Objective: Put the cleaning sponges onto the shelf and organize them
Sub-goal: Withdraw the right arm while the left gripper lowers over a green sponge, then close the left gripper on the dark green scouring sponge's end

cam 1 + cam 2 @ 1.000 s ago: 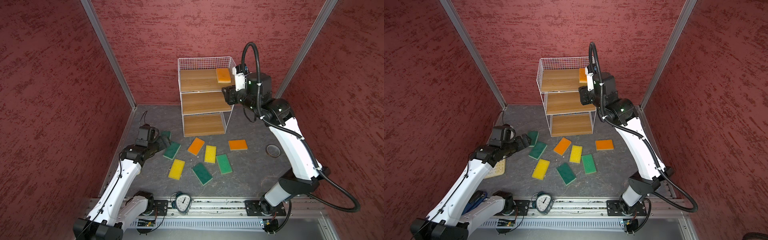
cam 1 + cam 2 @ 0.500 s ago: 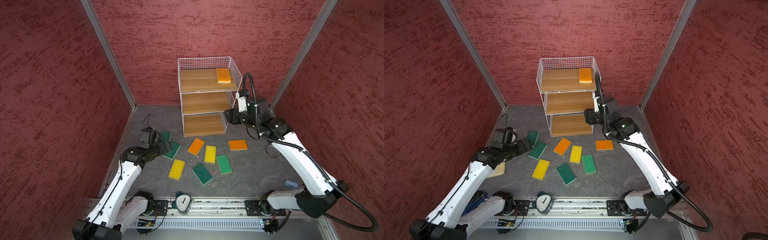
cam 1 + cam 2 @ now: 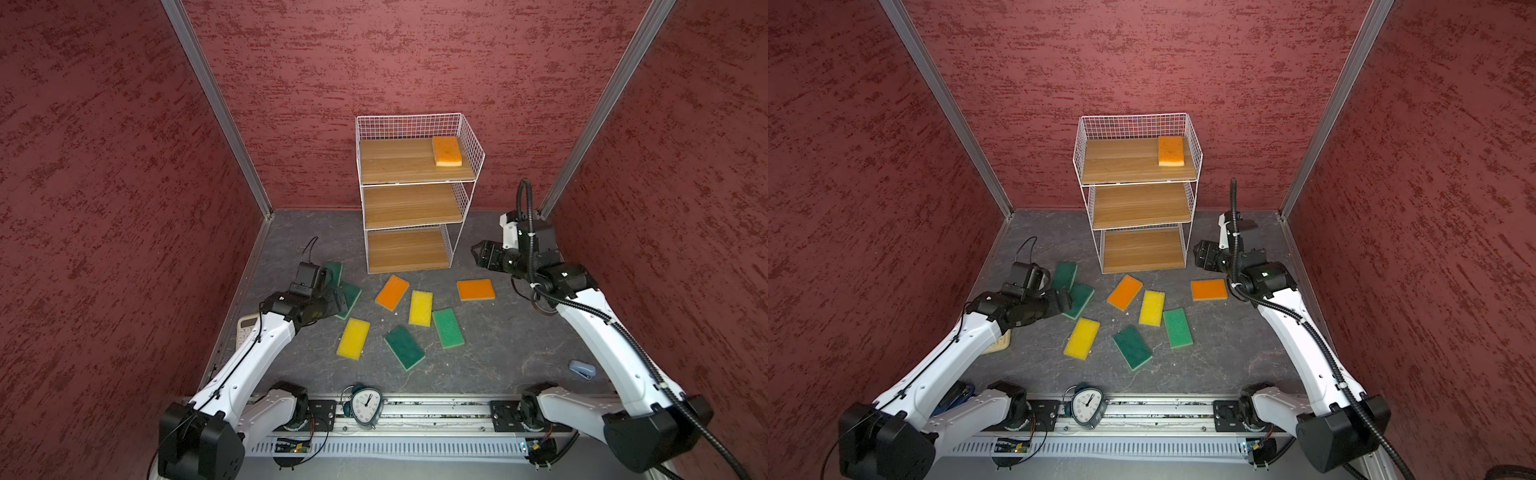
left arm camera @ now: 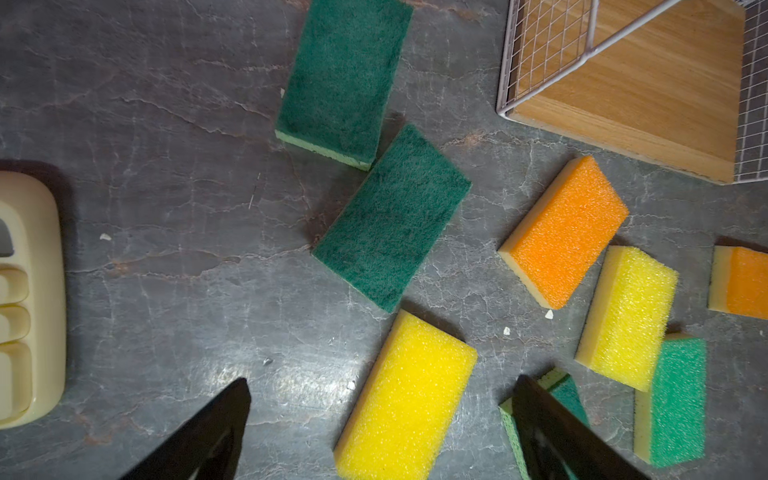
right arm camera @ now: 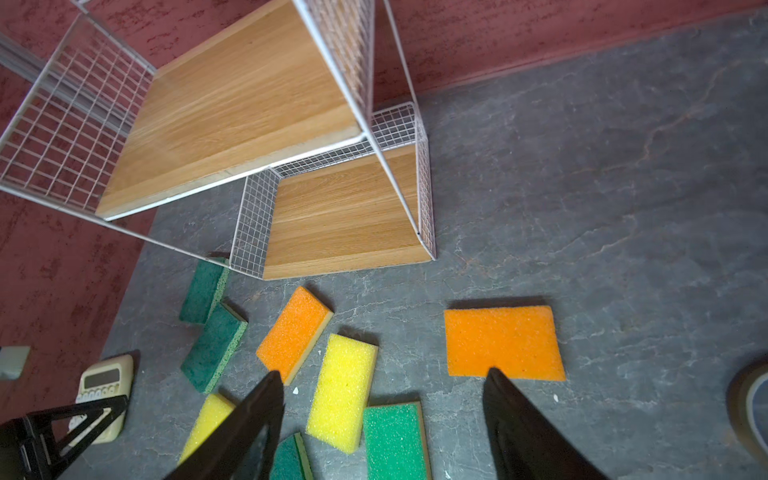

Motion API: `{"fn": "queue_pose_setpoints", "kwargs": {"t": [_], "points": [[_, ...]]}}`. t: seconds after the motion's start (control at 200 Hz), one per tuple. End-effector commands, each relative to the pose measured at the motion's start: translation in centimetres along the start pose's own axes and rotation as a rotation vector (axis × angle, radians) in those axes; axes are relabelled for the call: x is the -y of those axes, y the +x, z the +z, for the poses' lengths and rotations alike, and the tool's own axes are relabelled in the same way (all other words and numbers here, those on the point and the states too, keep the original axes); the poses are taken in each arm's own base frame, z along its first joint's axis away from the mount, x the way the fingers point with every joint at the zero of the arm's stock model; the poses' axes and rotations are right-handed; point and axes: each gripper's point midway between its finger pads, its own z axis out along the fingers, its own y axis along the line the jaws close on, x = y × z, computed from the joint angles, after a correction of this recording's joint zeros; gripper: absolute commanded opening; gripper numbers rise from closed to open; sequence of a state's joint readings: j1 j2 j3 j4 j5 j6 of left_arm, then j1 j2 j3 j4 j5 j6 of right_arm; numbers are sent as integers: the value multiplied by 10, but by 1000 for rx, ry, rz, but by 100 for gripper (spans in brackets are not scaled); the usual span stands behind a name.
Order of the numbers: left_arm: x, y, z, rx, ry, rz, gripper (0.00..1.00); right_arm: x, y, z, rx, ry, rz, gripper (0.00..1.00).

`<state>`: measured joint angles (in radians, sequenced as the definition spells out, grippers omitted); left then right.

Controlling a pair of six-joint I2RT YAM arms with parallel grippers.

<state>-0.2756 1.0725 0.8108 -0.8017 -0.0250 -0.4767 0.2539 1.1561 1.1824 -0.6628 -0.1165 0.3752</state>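
The left gripper [image 4: 382,381] has its two black fingers [image 4: 199,432] spread wide, with nothing between them. In both top views it hangs just over a dark green sponge [image 3: 353,291] whose long axis slants toward the shelf [image 3: 399,164]. That sponge's corner touches a second dark green sponge [image 3: 333,272], which points almost straight front to back. Both show a felt-like scouring face over a paler green foam edge.

The right gripper [image 5: 383,373] has its fingers [image 5: 523,428] parted too and holds nothing. It is raised beside the right of the shelf's bottom tier, near an orange sponge [image 3: 476,289] whose long axis lies across the grey, stone-patterned floor [image 3: 519,353].

Between the arms, another orange sponge [image 3: 392,292] slants. A yellow sponge [image 3: 420,307] points nearly front to back, with a lighter green sponge [image 3: 448,328] just beside it. A third dark green sponge [image 3: 404,347] and a second yellow sponge [image 3: 353,338] lie slanted in opposite directions. All are flat rectangular blocks of coarse-pored foam.

The shelf, a white wire-grid frame with three wooden boards, stands at the back wall. A third orange sponge [image 3: 446,151] lies flat in the right rear corner of the top board, beside the wire wall, with its long axis front to back. A cream calculator [image 3: 245,332] lies by the left arm.
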Motion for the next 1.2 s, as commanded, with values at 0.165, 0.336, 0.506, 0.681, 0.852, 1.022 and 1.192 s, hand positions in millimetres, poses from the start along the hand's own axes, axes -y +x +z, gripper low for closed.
{"fn": "queue_pose_setpoints", "kwargs": {"t": [0.165, 0.336, 0.506, 0.681, 0.852, 1.022, 1.192], "points": [[-4, 3, 25, -50, -61, 65, 100, 17, 7, 5, 3, -77, 129, 81], [-2, -1, 35, -67, -77, 93, 100, 30, 15, 14, -19, -85, 183, 84], [-3, -1, 46, -83, -91, 110, 100, 39, 19, 17, -20, -62, 189, 86], [4, -4, 51, -100, -68, 133, 100, 47, 23, 23, -36, -37, 194, 87], [12, -10, 55, -117, -51, 176, 100, 52, 29, 29, -52, -25, 201, 88], [10, -11, 62, -161, -79, 200, 100, 56, 31, 30, -55, -6, 196, 89], [6, -9, 71, -188, -70, 186, 100, 60, 31, 29, -52, 11, 191, 90]]}}
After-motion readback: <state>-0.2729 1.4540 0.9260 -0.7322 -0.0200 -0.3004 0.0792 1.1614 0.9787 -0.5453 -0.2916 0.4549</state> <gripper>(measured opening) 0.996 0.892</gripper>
